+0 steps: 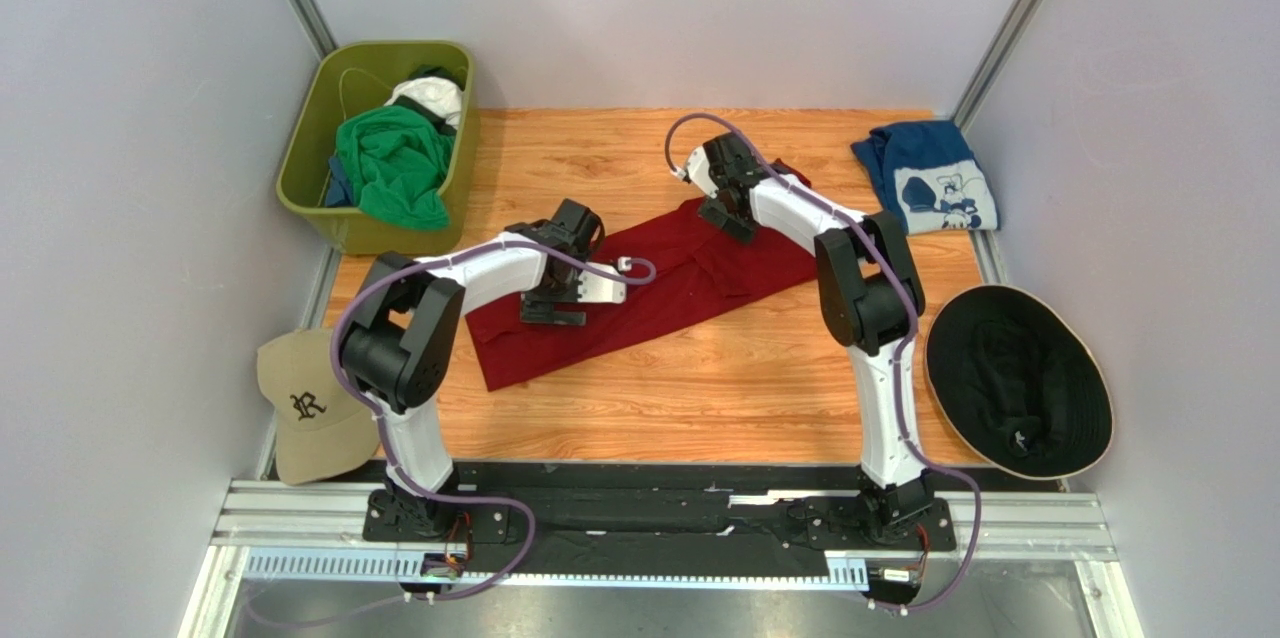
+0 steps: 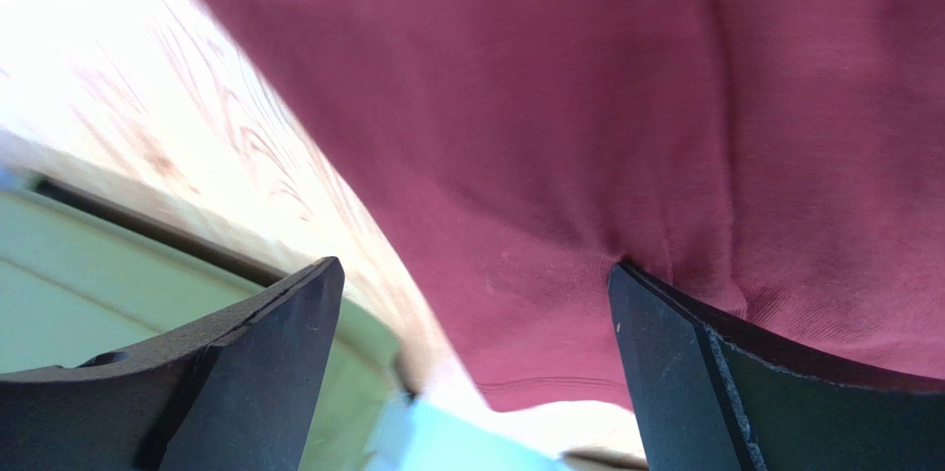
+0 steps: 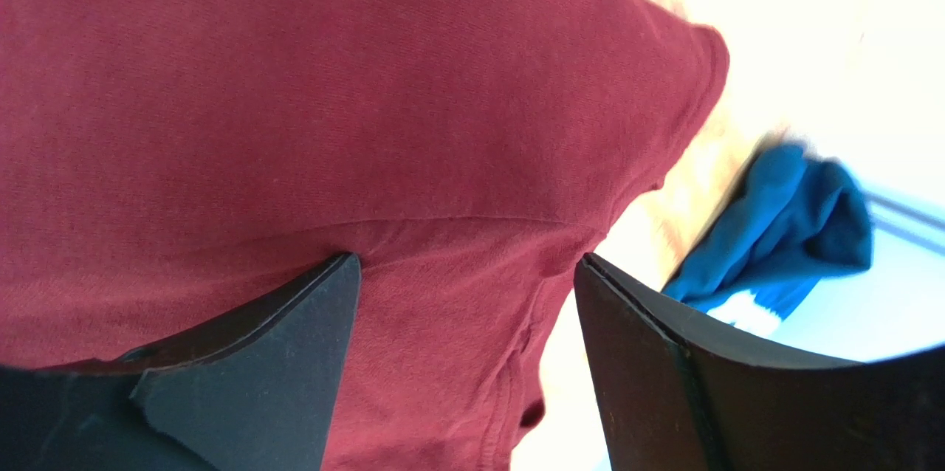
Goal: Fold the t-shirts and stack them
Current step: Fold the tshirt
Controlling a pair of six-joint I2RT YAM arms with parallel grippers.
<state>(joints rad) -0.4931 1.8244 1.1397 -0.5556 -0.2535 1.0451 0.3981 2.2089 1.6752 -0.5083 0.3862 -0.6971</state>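
Note:
The dark red t-shirt (image 1: 661,286) lies as a long slanted strip across the middle of the wooden table (image 1: 751,383). My left gripper (image 1: 553,311) hangs open over its left part; in the left wrist view the gripper (image 2: 471,272) straddles the red t-shirt's (image 2: 555,106) hem, one finger (image 2: 666,360) touching the cloth. My right gripper (image 1: 736,223) is open over the strip's far right end, and the red cloth's (image 3: 277,83) edge lies between its jaws (image 3: 468,261). A navy-blue t-shirt (image 1: 932,176) with white print lies folded at the back right. A green t-shirt (image 1: 394,166) sits in the bin.
An olive-green bin (image 1: 301,166) with clothes stands at the back left. A tan baseball cap (image 1: 308,406) lies off the table's left front corner. A round black-lined basket stands at the right front. Grey walls close in both sides.

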